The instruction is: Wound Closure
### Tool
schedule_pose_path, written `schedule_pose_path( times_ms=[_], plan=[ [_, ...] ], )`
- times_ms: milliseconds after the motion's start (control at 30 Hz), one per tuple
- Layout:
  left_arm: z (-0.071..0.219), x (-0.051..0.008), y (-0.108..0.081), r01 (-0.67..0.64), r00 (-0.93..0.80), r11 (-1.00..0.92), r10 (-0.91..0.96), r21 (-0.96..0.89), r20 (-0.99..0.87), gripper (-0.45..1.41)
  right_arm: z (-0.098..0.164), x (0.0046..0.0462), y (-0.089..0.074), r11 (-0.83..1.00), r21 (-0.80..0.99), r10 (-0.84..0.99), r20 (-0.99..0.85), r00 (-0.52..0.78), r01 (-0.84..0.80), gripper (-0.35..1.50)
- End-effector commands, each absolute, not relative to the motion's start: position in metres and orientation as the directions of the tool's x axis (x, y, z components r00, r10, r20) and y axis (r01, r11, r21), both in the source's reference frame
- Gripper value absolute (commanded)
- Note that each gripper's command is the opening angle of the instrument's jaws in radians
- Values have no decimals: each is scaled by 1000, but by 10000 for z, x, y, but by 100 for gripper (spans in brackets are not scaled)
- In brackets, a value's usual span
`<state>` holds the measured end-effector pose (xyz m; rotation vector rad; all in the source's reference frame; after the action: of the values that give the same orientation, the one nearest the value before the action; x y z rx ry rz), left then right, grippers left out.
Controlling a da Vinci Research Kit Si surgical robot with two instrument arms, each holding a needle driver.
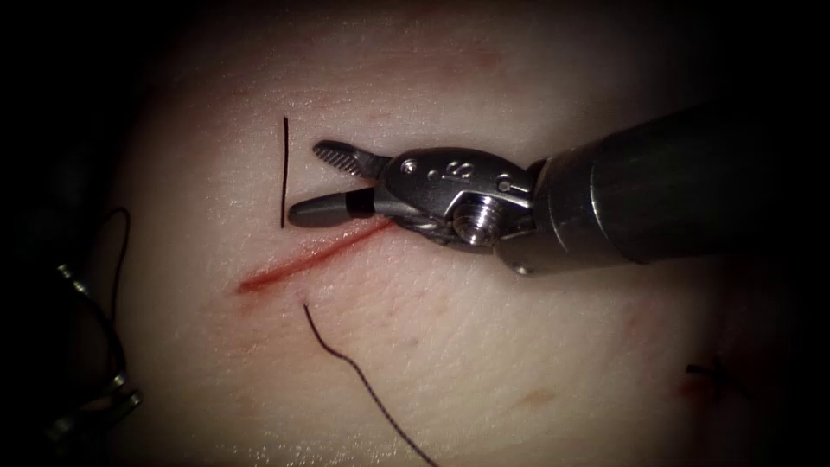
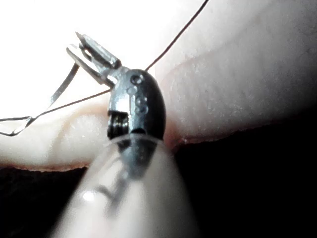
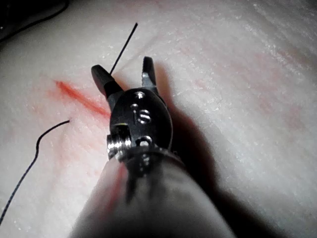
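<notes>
Thread (image 1: 284, 173) left of right hand (image 1: 304, 182)

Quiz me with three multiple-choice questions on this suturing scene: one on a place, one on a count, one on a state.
1. Where is the needle?
A in the cut
B in the left tool, out of the tissue
C in the right tool

2. How many thread pieces lie by the cut?
A one
B two
C four

3. The right tool's jaws are:
A open, holding nothing
B shut on thread
C shut on tissue

Answers:
1. B, it hangs from the left tool.
2. B, upper thread above the cut, lower thread below.
3. A, they gape beside the upper thread.
</notes>
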<state>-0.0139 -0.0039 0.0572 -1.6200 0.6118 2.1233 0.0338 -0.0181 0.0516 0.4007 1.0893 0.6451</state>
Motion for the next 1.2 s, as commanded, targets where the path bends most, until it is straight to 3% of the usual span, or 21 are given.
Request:
schedule_pose_path(
  times_ms=[33,267,300,367,400,633,1200],
  plan=[
    [579,-145,-48,-556,-246,-826,52,97,-968,-45,526,354,-185,749,600,662,-689,295,-280,118],
    [579,-141,-49,-551,-243,-829,49,96,-969,-45,536,371,-182,729,631,684,-684,253,-264,110],
    [579,-141,-49,-551,-243,-829,49,96,-969,-45,536,372,-183,733,629,680,-695,235,-259,78],
    [579,-140,-49,-551,-243,-829,49,96,-969,-45,535,370,-185,738,630,674,-702,229,-240,-20],
    [579,-140,-49,-551,-243,-829,49,96,-969,-45,535,370,-185,740,632,672,-705,226,-229,-35],
    [579,-140,-48,-552,-243,-829,50,95,-969,-45,518,360,-198,721,654,684,-725,84,-229,-35],
    [567,-158,10,-564,-252,-820,60,96,-966,-45,476,329,-193,727,653,670,-743,6,-213,-35]
  ],
)
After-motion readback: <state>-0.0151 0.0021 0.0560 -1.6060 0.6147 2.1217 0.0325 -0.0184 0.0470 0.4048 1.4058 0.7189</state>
